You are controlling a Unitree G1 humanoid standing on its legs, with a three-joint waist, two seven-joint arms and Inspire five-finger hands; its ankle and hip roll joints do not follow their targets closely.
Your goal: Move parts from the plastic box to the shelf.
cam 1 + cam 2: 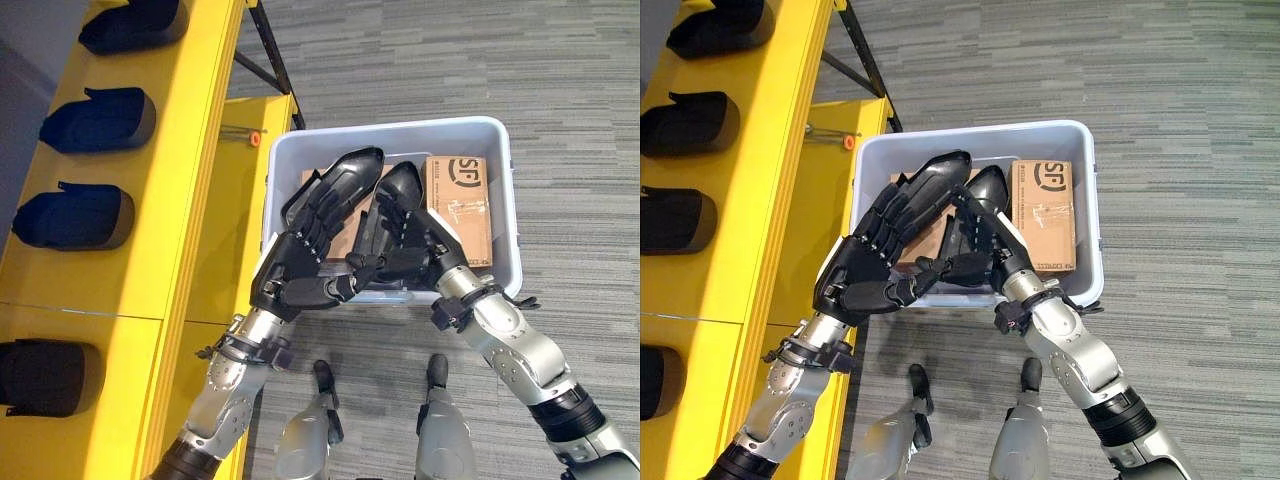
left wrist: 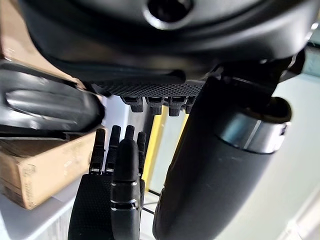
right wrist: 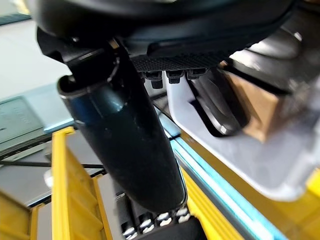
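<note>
The pale plastic box [image 1: 500, 200] stands on the floor beside the yellow shelf [image 1: 180, 150]. In it lie two glossy black parts, one [image 1: 352, 170] on the left and one [image 1: 402, 183] beside it. My left hand [image 1: 300, 265] reaches over the box's near wall, open, with straight fingers [image 1: 322, 212] laid along the left part. My right hand [image 1: 410, 245] is open too, its fingers [image 1: 388, 215] against the second part. Their thumbs nearly meet above the near wall. The right wrist view shows a black part [image 3: 220, 107] past the straight fingers.
Two brown cardboard cartons sit in the box, one [image 1: 462, 205] on the right and one [image 1: 310, 180] under the left part. Several dark parts [image 1: 100, 120] rest in a row on the shelf's top. A black brace [image 1: 268, 55] slants behind the shelf. Grey carpet surrounds the box.
</note>
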